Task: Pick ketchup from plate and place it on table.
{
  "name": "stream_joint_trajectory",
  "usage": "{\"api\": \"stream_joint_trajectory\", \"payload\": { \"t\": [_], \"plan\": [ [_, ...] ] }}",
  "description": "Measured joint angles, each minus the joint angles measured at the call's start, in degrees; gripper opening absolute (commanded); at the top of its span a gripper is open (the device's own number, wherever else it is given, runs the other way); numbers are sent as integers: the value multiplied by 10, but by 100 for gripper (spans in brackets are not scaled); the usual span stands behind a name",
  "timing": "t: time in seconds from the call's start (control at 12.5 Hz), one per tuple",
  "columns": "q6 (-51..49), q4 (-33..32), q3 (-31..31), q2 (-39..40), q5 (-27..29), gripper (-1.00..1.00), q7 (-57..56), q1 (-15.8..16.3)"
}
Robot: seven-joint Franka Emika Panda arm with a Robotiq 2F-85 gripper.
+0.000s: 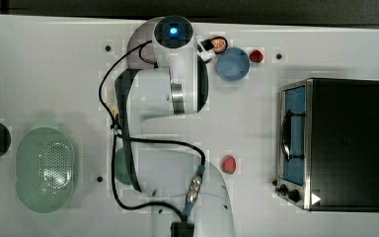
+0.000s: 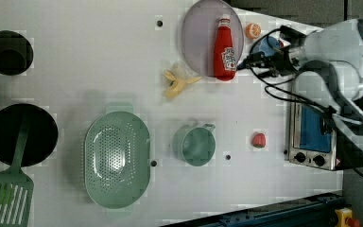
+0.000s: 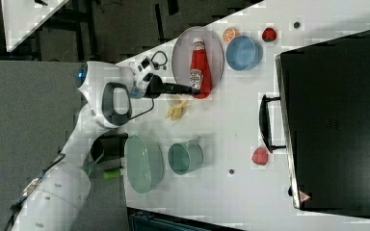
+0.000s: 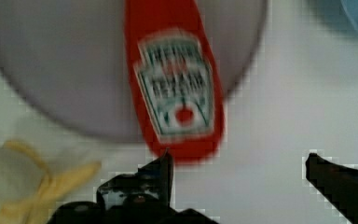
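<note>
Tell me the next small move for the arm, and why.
Probably ease the open end effector forward over the ketchup until its fingers straddle the body. The bottle lies flat on the plate, its base overhanging the rim, and nothing is gripped yet.

From my station the table (image 2: 99, 61) reads bright and evenly lit, nearly washed out in the top view, with only faint soft shadows beside the green basket (image 2: 117, 158) and the cup (image 2: 194, 145). A blue light glows on the arm's head (image 1: 173, 30). The oven top (image 3: 335, 120) stays a flat dark mass. Blocky patches fringe most edges. In the wrist view everything is soft: the ketchup (image 4: 175, 88) label is smeared and unreadable, the banana peel (image 4: 23, 179) fuzzy, and I see the gripper (image 4: 237, 161) fingertips as dark blurred shapes.
</note>
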Motion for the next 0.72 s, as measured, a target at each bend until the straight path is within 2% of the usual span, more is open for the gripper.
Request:
{"api": "stream_joint_trajectory", "payload": {
  "t": [0.32,0.56,0.64,0.72],
  "plan": [
    [95,3,3,57,-35,100,-33,6],
    [158,5,3,93,-35,100,-44,13],
    [164,6,2,102,-35,93,-45,17],
    [168,4,1,110,-37,69,-48,20]
  ]
}}
